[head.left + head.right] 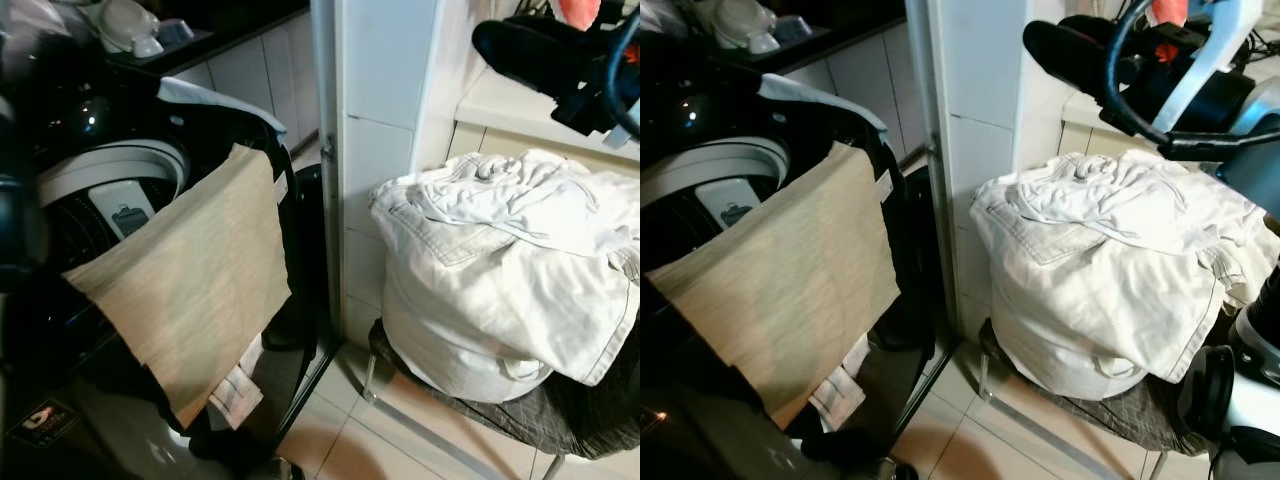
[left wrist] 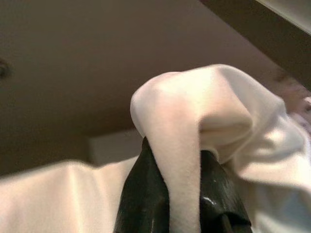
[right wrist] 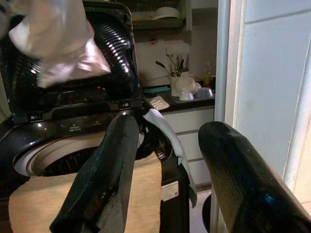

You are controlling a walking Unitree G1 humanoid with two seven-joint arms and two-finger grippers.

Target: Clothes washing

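A black top-loading washing machine [image 1: 60, 400] stands at the left with its lid [image 3: 73, 53] up and its drum [image 1: 100, 190] showing. A beige cloth [image 1: 190, 280] hangs over its front rim. On the right a heap of white clothes [image 1: 500, 270] rests on a chair. My left gripper [image 2: 182, 160] is shut on a fold of white cloth [image 2: 194, 111]; in the right wrist view that white cloth [image 3: 53, 43] hangs above the washer. My right gripper [image 3: 167, 126] is open and holds nothing, raised over the heap and pointing toward the washer; one of its black fingers [image 1: 1070, 45] shows at the top.
A white tiled pillar [image 1: 380, 150] separates the washer from the chair [image 1: 540, 420], which has a dark checked seat and metal legs. Behind the washer, a counter [image 1: 150, 45] carries dishes. Pale floor tiles [image 1: 340, 450] lie between washer and chair.
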